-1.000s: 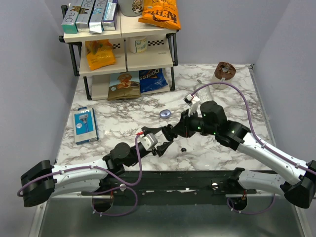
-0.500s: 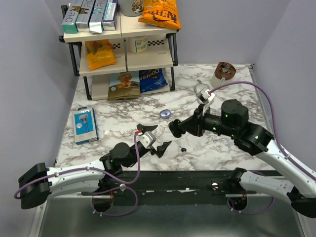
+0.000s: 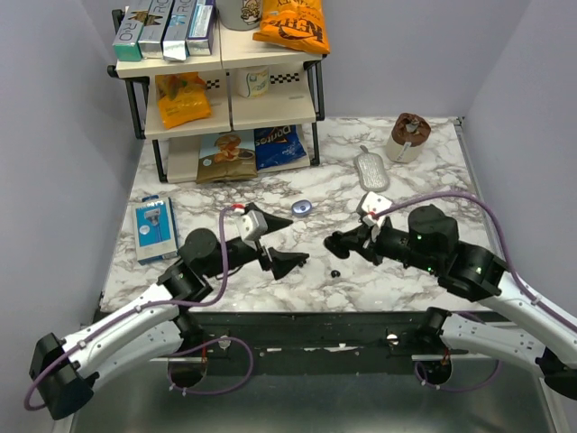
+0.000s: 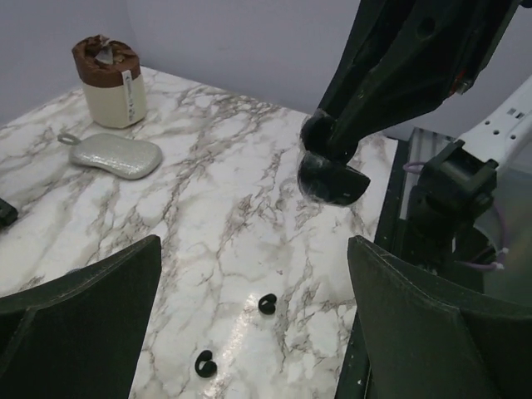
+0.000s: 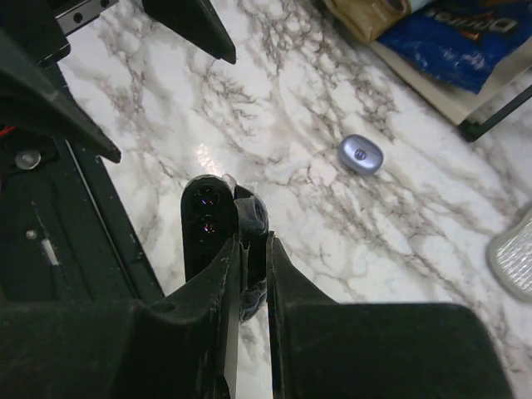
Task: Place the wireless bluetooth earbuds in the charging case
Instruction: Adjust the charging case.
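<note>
The left gripper [image 3: 295,241] stands with its jaws spread wide and nothing between them, above the near middle of the marble surface [image 3: 424,194]. In the left wrist view its 2 fingers [image 4: 83,320] frame the 2 earbuds [image 4: 267,304], small glossy black buds that lie loose on the marble, close together but apart, the second [image 4: 205,363] nearer that camera. From above both buds can be made out, just beside the front edge.

The right gripper [image 3: 335,242] is clamped on the black charging case [image 5: 208,220], held above the surface with its lid open and 2 round wells showing. It hangs beyond the earbuds, clear of them.

Farther back lie a small bluish oval item [image 3: 302,207], a silvery flat pouch [image 3: 371,171] and a cream cup with a brown top [image 3: 407,137]. A blue box [image 3: 155,227] sits at the left, and a shelf rack [image 3: 221,90] of snack bags fills the far left corner.
</note>
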Tool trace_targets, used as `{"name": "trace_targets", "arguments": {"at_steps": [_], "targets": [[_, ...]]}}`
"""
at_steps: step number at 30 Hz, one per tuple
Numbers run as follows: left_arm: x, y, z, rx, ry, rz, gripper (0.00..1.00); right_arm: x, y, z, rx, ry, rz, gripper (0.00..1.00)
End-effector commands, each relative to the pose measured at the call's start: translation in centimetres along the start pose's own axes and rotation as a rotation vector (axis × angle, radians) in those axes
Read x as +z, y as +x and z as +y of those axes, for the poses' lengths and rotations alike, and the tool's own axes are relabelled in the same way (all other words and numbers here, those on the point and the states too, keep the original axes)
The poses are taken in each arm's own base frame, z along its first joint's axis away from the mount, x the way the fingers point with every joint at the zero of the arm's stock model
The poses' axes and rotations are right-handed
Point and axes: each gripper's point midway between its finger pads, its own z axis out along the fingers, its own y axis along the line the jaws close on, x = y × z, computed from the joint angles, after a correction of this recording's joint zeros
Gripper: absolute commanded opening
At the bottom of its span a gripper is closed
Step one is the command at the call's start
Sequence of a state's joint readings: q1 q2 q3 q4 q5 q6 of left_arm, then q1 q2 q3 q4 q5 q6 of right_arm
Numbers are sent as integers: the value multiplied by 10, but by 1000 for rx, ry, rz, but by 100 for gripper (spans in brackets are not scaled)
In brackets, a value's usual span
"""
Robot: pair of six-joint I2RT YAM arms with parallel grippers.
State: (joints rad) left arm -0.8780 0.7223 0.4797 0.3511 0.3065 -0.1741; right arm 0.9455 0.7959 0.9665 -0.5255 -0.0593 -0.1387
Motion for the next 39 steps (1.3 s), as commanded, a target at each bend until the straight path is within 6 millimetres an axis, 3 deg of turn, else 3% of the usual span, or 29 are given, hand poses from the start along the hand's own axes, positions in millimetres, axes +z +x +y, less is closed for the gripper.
{"name": "trace_targets", "arguments": {"at_steps": [1, 2, 4, 8, 15, 24, 39], "targets": [[-7, 30, -42, -182, 313, 222, 99, -15, -21, -6, -145, 12, -84, 1], [-3, 25, -42, -152, 330, 228, 99, -17, -24, -4, -154, 1, -97, 1], [1, 36, -42, -156, 354, 269, 99, -17, -27, 7, -165, -61, -122, 1], [12, 28, -42, -119, 385, 226, 98, -9, -19, 17, -190, -114, -79, 1], [27, 35, -35, -75, 386, 249, 91, -2, -16, 32, -197, -186, -62, 1], [40, 39, -41, -42, 400, 251, 86, 12, -15, 35, -165, -200, -46, 1], [39, 40, -40, -40, 363, 197, 72, 19, -19, 39, -131, -212, -66, 1]]}}
